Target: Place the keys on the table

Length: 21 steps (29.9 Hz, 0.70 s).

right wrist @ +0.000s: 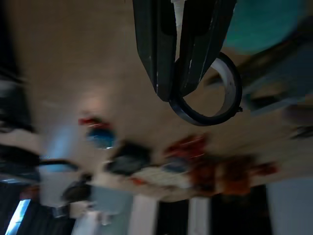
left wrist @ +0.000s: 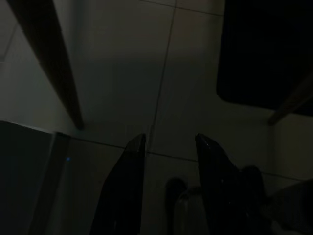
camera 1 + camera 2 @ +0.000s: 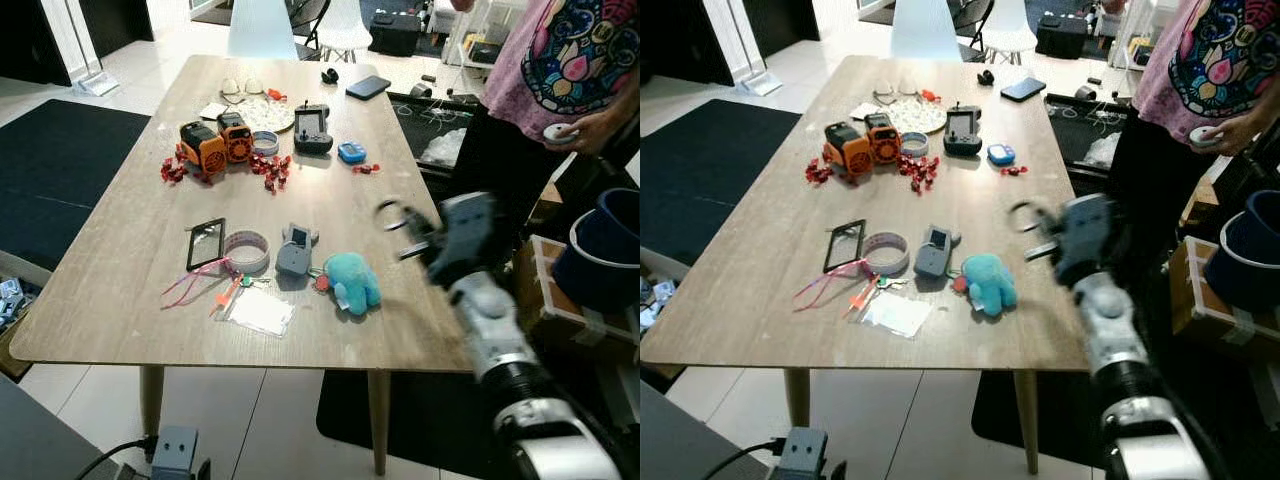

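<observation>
I see the keys [image 3: 318,281] lying on the wooden worktop [image 3: 130,250], apart from the blue-green soft toy [image 3: 352,281] and just beside the small grey gadget [image 3: 294,249]. A pink cord [image 3: 190,283], a clear plastic bag [image 3: 260,311], a roll of tape [image 3: 247,251] and a black frame [image 3: 206,243] lie near them.

My right hand [image 3: 405,232] hovers over the right side of the worktop, to the right of the toy. It is blurry there. In the right wrist view its fingers [image 1: 159,46] are pinched onto a dark ring [image 1: 208,90].

My left hand [image 2: 168,152] hangs low in the dark over the floor [image 2: 127,73], fingers apart and holding nothing.

A person [image 3: 550,60] stands past the worktop's right edge.
</observation>
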{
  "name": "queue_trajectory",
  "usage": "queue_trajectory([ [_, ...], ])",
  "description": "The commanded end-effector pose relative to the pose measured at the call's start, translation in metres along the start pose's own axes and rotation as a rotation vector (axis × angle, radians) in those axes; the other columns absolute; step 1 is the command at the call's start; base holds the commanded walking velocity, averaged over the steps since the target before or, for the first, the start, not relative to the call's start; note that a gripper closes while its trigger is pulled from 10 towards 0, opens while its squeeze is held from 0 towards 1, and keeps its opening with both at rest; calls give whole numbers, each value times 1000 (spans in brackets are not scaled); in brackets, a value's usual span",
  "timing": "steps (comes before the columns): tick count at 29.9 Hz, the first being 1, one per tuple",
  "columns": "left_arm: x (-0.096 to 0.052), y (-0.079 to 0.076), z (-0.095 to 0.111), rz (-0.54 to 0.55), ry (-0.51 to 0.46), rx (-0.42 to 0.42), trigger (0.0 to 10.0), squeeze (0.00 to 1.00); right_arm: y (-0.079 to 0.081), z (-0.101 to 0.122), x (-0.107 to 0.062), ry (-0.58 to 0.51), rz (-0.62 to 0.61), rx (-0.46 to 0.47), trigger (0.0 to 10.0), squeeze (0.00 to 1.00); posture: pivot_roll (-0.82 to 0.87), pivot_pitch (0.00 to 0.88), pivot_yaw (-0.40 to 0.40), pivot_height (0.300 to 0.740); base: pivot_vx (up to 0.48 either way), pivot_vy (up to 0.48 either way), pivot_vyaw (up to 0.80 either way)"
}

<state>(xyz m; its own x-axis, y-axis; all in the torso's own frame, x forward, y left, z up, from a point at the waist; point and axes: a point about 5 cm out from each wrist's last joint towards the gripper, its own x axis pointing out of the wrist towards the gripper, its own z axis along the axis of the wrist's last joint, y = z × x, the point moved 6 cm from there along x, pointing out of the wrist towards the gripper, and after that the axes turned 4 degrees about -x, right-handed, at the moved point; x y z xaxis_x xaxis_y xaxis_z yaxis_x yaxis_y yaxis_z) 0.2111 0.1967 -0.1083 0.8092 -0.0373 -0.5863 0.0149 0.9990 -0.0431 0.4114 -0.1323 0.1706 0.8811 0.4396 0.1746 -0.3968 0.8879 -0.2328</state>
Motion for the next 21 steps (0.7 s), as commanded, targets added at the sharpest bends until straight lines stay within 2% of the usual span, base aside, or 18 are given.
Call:
queue_trajectory([
  [1, -3, -2, -7, 2, 14, -15, 10000, 0, 8, -1, -2, 6, 59, -3, 10000, 0, 51, 76, -60, 740, 0, 0, 0],
  [4, -3, -1, -6, 3, 11, -16, 10000, 0, 29, 2, -3, 2, 167, 15, 10000, 0, 50, 75, -60, 740, 0, 0, 0],
  [5, -3, -1, -6, 3, 11, -16, 10000, 0, 29, 2, -3, 2, 167, 15, 10000, 0, 50, 75, -60, 740, 0, 0, 0],
  [9, -2, -1, -5, 2, 12, -22, 10000, 0, 46, 11, -6, -16, 276, 48, 10000, 0, 48, 73, -60, 740, 0, 0, 0],
  [15, -2, -1, -6, 1, 14, -26, 10000, 0, 53, 9, -9, 4, 317, 52, 10000, 0, 48, 71, -64, 740, 0, 0, 0],
  [21, -3, -1, -6, 1, 16, -29, 10000, 0, 52, 3, -13, 34, 310, 59, 10000, 0, 51, 70, -65, 740, 0, 0, 0],
])
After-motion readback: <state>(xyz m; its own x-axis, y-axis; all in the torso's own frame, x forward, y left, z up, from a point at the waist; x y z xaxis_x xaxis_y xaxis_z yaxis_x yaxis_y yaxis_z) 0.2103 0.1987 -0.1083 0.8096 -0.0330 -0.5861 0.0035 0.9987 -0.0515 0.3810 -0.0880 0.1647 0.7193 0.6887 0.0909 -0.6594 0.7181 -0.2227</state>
